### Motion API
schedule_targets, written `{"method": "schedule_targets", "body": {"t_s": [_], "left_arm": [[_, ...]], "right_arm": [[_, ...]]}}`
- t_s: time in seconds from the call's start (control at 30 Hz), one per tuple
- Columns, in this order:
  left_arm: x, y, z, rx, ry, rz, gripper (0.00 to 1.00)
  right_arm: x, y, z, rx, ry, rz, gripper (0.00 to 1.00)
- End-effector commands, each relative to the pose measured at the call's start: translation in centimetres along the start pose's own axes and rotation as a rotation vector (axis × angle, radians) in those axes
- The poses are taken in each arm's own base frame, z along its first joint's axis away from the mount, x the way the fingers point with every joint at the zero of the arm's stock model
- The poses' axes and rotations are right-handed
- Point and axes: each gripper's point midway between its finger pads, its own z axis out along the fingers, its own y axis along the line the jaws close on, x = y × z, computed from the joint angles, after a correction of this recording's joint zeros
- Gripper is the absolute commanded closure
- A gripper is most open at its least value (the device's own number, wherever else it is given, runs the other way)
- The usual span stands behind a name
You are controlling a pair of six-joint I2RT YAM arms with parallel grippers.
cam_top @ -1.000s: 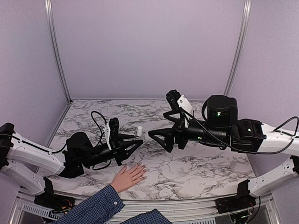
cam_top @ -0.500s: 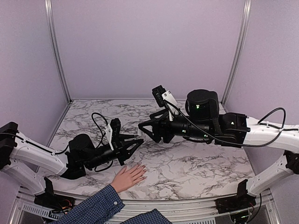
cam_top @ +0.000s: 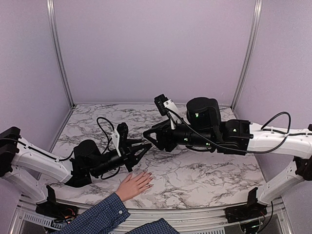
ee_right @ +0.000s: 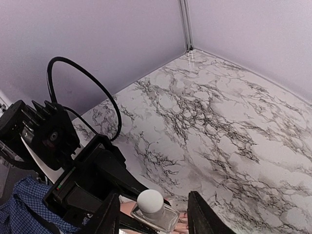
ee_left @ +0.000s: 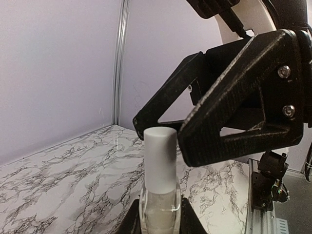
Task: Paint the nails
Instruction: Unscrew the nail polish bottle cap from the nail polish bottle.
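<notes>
Left arm raised, stretched out over the table (cam_top: 209, 168). Left claw (cam_top: 143, 148) clamped on a clear bottle (ee_left: 159, 207), its white cap (ee_left: 160, 158) upright. Right arm reaches in from the right. Right claw (cam_top: 147, 137) partly open, straddling the cap with a gap on each side. Nails (cam_top: 149, 182) on a hand (cam_top: 132, 185) lying flat by the table's near edge, well below both claws. Blue plaid sleeve (cam_top: 97, 218).
</notes>
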Motion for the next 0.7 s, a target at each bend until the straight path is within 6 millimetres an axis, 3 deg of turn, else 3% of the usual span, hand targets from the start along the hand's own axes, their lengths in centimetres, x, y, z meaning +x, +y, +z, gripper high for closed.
{"method": "schedule_targets", "body": {"t_s": [0.0, 0.43, 0.67], "left_arm": [[-2.0, -0.1, 0.6, -0.017, -0.072, 0.005, 1.00], [-2.0, -0.5, 1.2, 0.002, -0.065, 0.014, 1.00], [-2.2, -0.4, 0.8, -0.006, -0.068, 0.003, 1.00]], "right_arm": [[-1.0, 0.3, 0.8, -0.015, -0.016, 0.028, 0.61], [-1.0, -0.4, 0.3, 0.000, -0.022, 0.016, 0.94], [-1.4, -0.2, 0.0, -0.025, -0.033, -0.008, 1.00]]}}
